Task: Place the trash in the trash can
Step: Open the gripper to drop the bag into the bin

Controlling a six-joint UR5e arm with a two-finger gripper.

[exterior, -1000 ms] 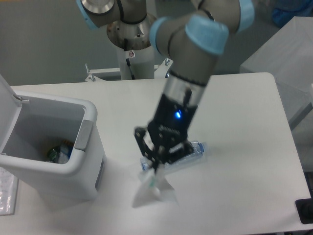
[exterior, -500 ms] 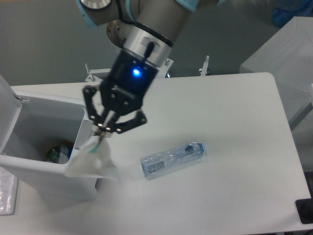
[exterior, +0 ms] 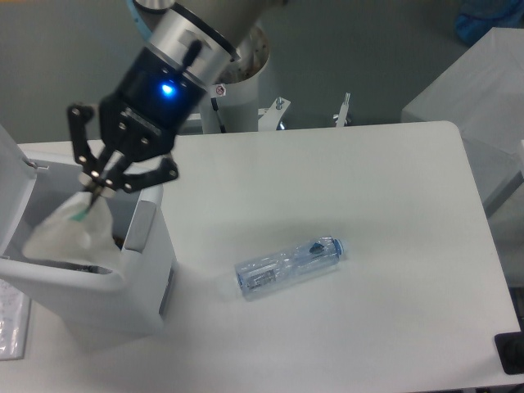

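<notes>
The black two-finger gripper [exterior: 96, 187] was seen pinched on the top edge of the flat clear plastic pouch with a green bit [exterior: 67, 232], which hung limp directly below the fingertips, over the open mouth of the white rectangular plastic trash can with the grey side panel [exterior: 141, 227]. The pouch was judged very light, soft and floppy, with a slick film; it drapes and swings, so an edge pinch like this one was judged adequate, and a clean drop was expected once released. The clear plastic drink bottle with blue cap and label [exterior: 287, 265] lay on its side on the white table [exterior: 393, 205], well apart to the gripper's lower right. It was judged light and fairly stiff but crushable, smooth and prone to rolling; a grasp across the mid-body, square to its long axis, was judged best. The bin's contents were largely hidden behind the pouch. The hinged white lid [exterior: 10, 184] was cut off at the frame's left edge. Whether the pouch's lower edge touched the bin's inner wall could not be told.
</notes>
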